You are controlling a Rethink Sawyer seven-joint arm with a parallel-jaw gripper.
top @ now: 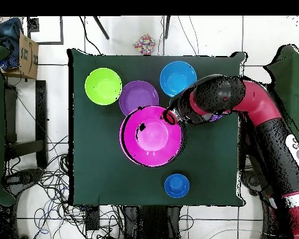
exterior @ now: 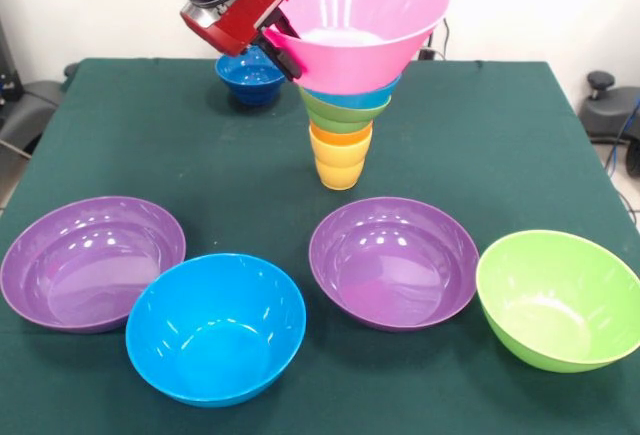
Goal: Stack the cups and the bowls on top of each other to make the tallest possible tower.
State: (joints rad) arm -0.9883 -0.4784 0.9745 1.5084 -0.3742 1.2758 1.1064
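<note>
The tower (exterior: 342, 135) stands upright near the middle of the green-clothed table (exterior: 480, 145), long axis vertical: ribbed yellow-orange cup (exterior: 339, 171) at the bottom, ribbed orange cup (exterior: 340, 139), small glossy green bowl (exterior: 342, 111), then a sliver of light blue bowl (exterior: 362, 96). The large glossy pink plastic bowl (exterior: 365, 17) sits on top, mouth up and tilted, hiding most of what is below it from overhead. The red and black gripper (exterior: 278, 43) pinches the pink bowl's left rim; its fingers are largely hidden. A small dark blue bowl (exterior: 249, 77) sits behind, partly covered by the arm. Four large bowls lie near.
</note>
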